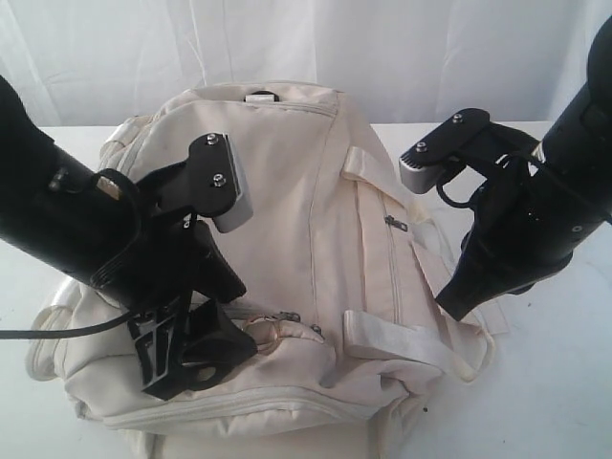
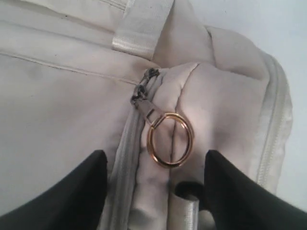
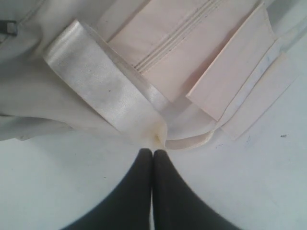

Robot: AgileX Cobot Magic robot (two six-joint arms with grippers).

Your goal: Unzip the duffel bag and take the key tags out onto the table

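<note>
Left gripper (image 2: pixel 154 160) gapes wide, jaws either side of the gold ring (image 2: pixel 190 136) on the zipper pull (image 2: pixel 144 108)! Right gripper (image 3: pixel 153 154) is pinched closed, tips in the air, clear of a webbing strap (image 3: pixel 110 96) fold. The duffel bag (image 1: pixel 296 191) lies zipped on the table (image 1: pixel 545 382).

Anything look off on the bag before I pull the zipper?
Nothing stands out. The duffel bag lies zipped and undamaged, the gold ring on its pull just ahead of the open left gripper. The right gripper is shut in the air, clear of the fold of a webbing strap.
</note>
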